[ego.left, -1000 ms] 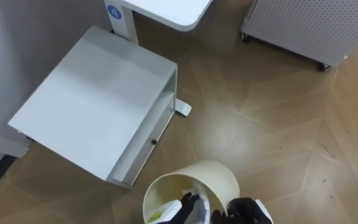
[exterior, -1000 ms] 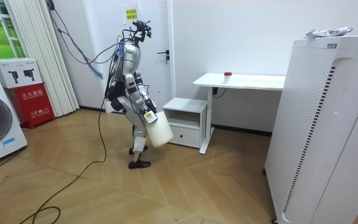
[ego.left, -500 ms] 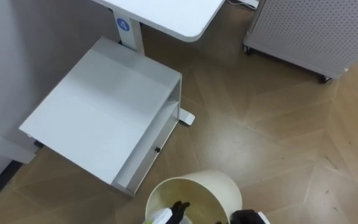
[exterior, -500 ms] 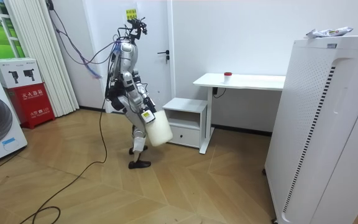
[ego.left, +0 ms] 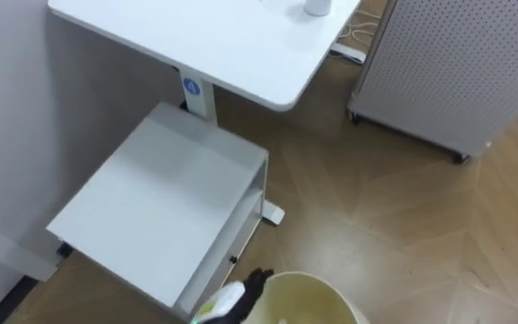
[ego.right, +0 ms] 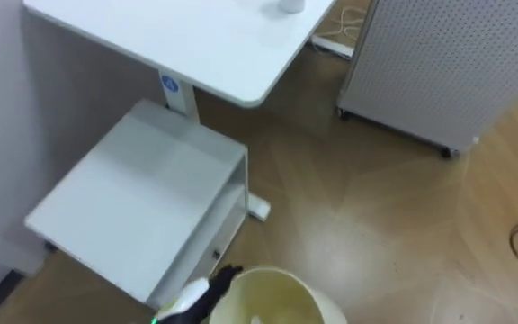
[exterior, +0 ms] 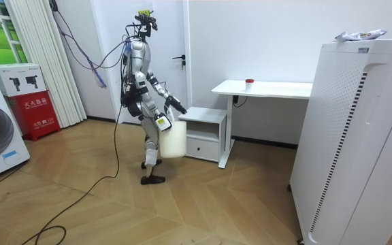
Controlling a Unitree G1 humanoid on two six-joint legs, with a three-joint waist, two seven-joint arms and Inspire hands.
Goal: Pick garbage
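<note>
In the left eye view, the left hand (ego.left: 241,295) is seen at the bin (ego.left: 317,297) rim; its gripper is open. A small object (ego.left: 317,6), likely the garbage, lies unpicked on the desk (ego.left: 214,40).

In the room view, the bin is held before the cabinet (exterior: 203,116), with the right hand (exterior: 160,123) closed on it.

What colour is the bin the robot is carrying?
The bin is cream, a pale yellowish white; the room view shows it best.
</note>
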